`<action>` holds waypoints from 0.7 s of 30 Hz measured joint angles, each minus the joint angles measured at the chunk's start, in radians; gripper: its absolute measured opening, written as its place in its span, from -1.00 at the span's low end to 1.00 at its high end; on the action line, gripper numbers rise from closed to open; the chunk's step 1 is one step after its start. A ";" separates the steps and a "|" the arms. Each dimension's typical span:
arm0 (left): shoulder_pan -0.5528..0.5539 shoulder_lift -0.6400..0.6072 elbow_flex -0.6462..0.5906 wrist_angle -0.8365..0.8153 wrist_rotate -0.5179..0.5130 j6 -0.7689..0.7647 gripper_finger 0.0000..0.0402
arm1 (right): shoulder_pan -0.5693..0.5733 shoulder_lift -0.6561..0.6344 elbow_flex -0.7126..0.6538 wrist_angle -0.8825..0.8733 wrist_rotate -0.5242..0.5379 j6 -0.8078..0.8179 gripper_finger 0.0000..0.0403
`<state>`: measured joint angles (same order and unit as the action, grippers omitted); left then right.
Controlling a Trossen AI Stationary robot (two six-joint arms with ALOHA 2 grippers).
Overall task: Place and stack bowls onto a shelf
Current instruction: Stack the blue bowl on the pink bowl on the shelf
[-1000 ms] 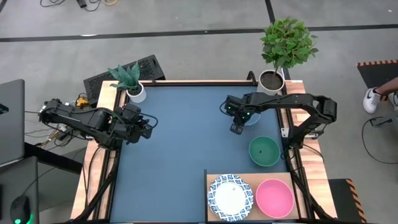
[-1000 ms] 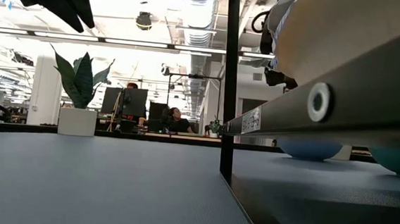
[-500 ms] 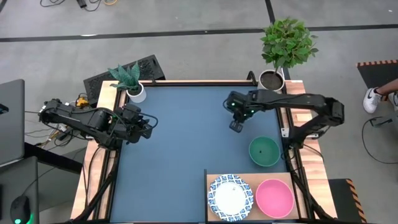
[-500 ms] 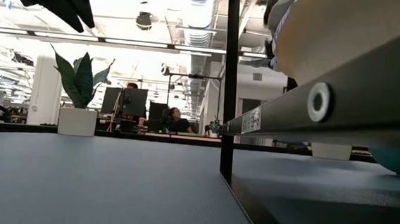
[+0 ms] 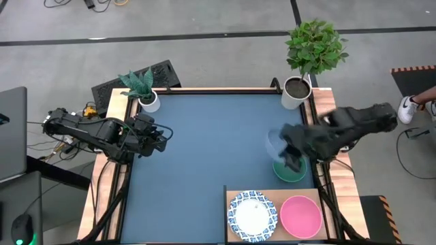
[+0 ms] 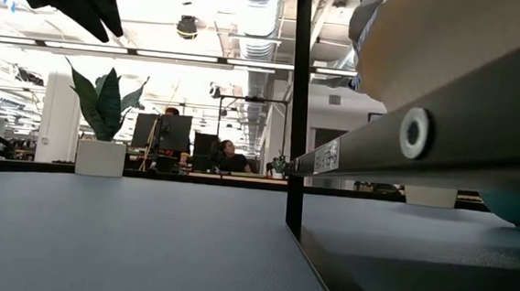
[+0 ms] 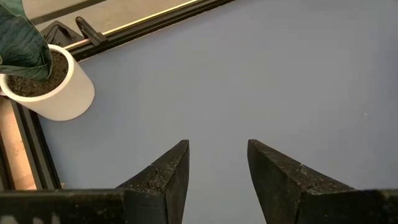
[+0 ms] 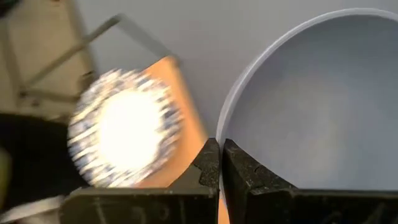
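Tightly, right end effector [image 8: 220, 163] pinching bowl [image 8: 311, 106] rim

Overhead view. The right gripper [image 5: 293, 158], blurred, carries a pale bowl [image 5: 278, 144] above the green bowl [image 5: 289, 170]. Beyond its jaws, on the shelf [image 5: 274, 193], sit a blue-rimmed white plate [image 5: 251, 216] and a pink bowl [image 5: 300, 216]. The left gripper [image 5: 163, 139] hangs at the table's [image 5: 204, 150] opposite edge.

Four views: overhead, table-level, two wrist-mounted.
High looks straight down on the tabletop [image 5: 204, 150]; low skims level across it; both share the shelf [image 5: 231, 192]; wrist cameras sit close above.
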<state>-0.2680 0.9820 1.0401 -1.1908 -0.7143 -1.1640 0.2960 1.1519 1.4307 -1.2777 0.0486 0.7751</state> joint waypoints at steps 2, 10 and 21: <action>0.000 0.000 0.000 0.000 0.000 0.000 -0.27 | 0.117 -0.005 0.025 -0.004 0.002 0.116 -0.88; 0.000 0.000 0.000 0.000 0.000 0.002 -0.27 | 0.447 0.070 0.165 0.000 0.061 0.385 -0.88; 0.000 0.000 0.000 0.000 -0.006 0.002 -0.27 | 0.634 0.339 0.373 -0.138 0.068 0.467 -0.88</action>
<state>-0.2676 0.9819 1.0401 -1.1908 -0.7204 -1.1618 0.9303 1.4912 1.8038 -1.4160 0.1162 1.2418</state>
